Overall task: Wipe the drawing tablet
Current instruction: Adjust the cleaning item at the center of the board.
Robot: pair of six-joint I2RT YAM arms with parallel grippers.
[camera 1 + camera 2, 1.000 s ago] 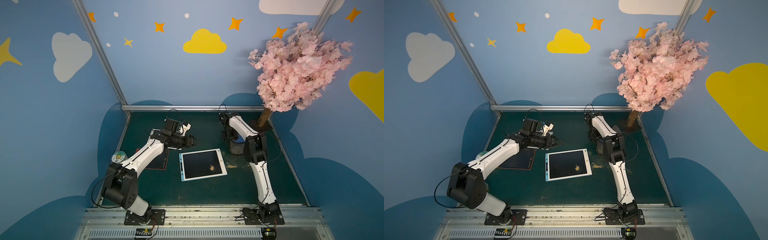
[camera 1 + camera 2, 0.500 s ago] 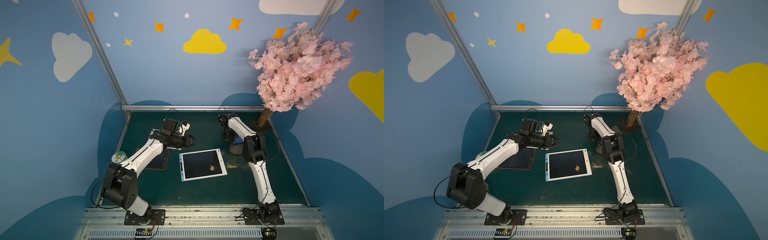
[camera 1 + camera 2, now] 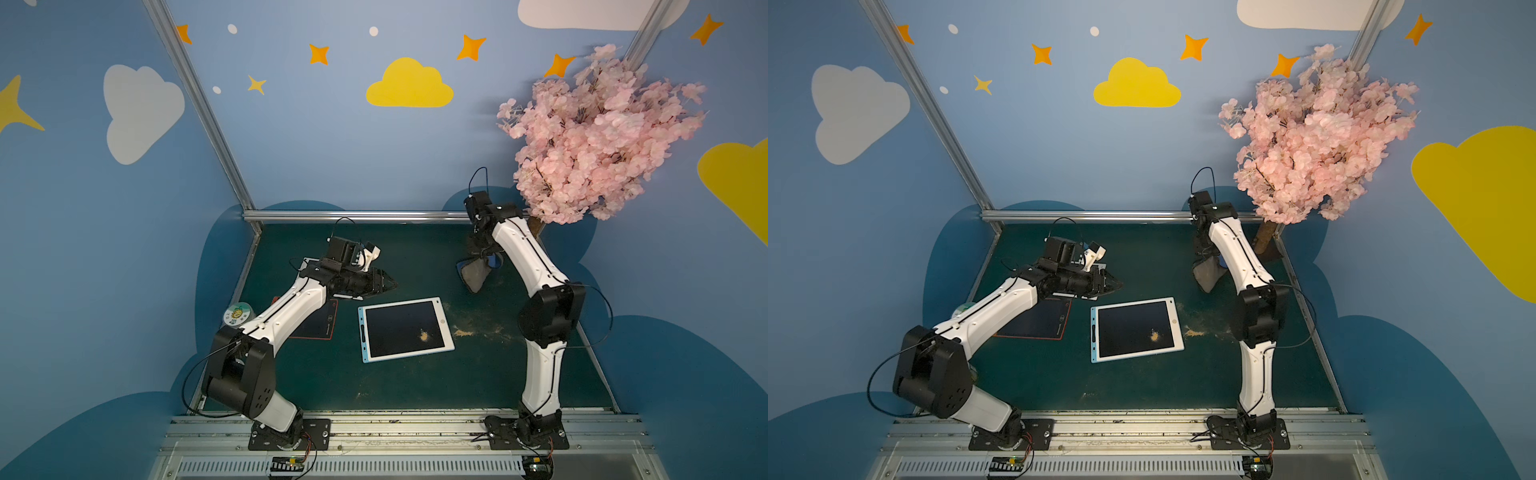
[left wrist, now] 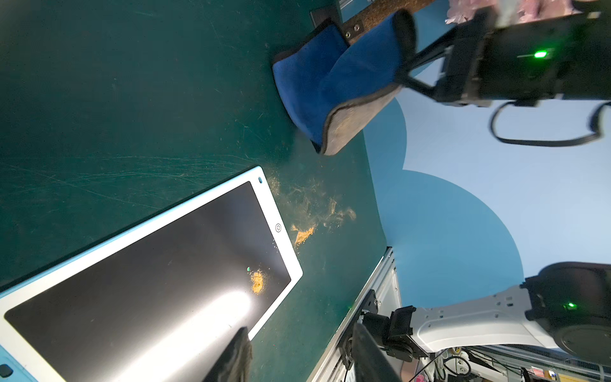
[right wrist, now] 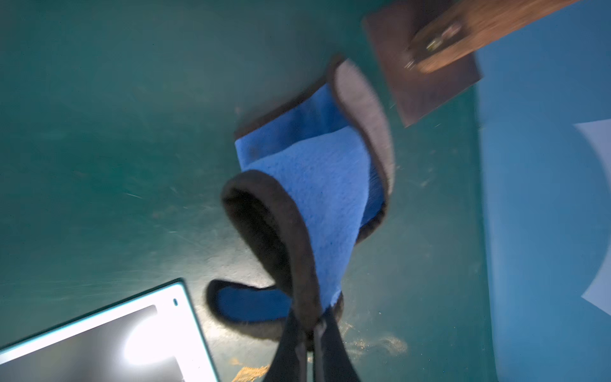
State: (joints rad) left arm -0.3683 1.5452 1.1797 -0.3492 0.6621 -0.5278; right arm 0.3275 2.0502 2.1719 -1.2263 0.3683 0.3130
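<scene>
Mid-worktop (image 3: 419, 386): drawing tablet (image 3: 405, 329) lying flat, white bezel, pale blue edge, screen dark. Small orange-brown powder patch (image 3: 424, 335) on the screen toward its right side. A powder smear (image 3: 467, 332) of the same colour on the worktop just beside that edge.

Right gripper (image 5: 312, 325): pinched tight on a cloth (image 5: 324, 185), which is blue on one face, grey on the other, with dark trim. The cloth hangs folded beneath it toward the back of the worktop, near the tree base (image 5: 423, 66), well apart from the tablet. Cannot tell whether the lowest fold touches the surface.

Left gripper (image 4: 301, 334): fingers apart, nothing between them, poised just beyond the tablet's far edge.

Red-edged tablet (image 3: 320, 328) lies flat, partly under the left arm. Pink blossom tree (image 3: 594, 137) in the back right corner.
</scene>
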